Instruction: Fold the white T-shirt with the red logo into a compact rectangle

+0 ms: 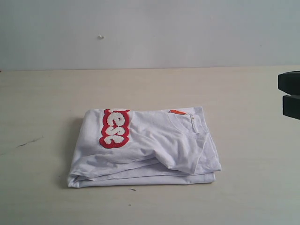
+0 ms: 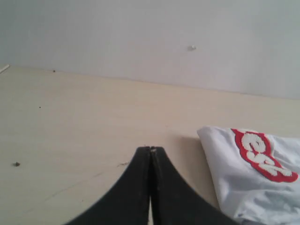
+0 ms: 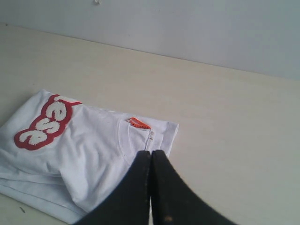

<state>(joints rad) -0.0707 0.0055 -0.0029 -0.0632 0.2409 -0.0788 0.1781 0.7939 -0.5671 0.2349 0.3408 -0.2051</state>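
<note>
White T-shirt point(image 1: 145, 147) lies mid table point(image 1: 42, 197) as a layered rectangle, red logo point(image 1: 115, 129) part-showing on top; left gripper point(image 2: 151, 150) and right gripper point(image 3: 151, 153) pressed together, empty, off the cloth; folding looks done, next at most squaring the loose edges.

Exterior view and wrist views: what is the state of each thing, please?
white T-shirt: folded into a rough rectangle, lying on the table.
red logo: on top, only part showing.
orange neck tag: exposed at the collar.
left gripper: shut, empty.
right gripper: shut, empty.
</note>
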